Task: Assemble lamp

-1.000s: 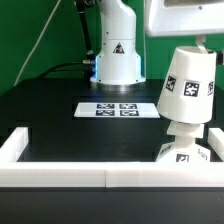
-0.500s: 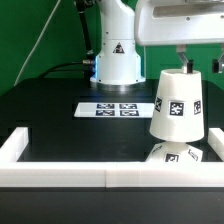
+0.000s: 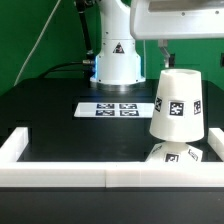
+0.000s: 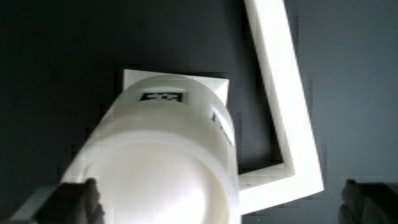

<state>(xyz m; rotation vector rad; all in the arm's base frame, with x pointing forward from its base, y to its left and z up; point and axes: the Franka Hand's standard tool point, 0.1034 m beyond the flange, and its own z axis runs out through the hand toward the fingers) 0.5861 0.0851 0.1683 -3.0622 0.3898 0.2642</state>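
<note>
Now the cone shade (image 3: 178,104) sits over the bulb (image 3: 176,153), on the bench (image 3: 70,130) just inside the white frame's (image 3: 60,172) corner. Fingers (image 4: 68,199) spread, released, above the shade. Retreat straight up; avoid nudging the shade sideways.

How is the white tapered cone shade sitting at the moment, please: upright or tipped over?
Upright: the white tapered cone shade stands narrow end up over the tagged white part, its sides level in the exterior view.

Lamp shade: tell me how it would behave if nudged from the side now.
The lamp shade looks hollow, stiff plastic, so probably light. It stands tall over the bulb, so a side push may tip or lift it off. Its smooth tapered wall probably slides in a grasp.
</note>
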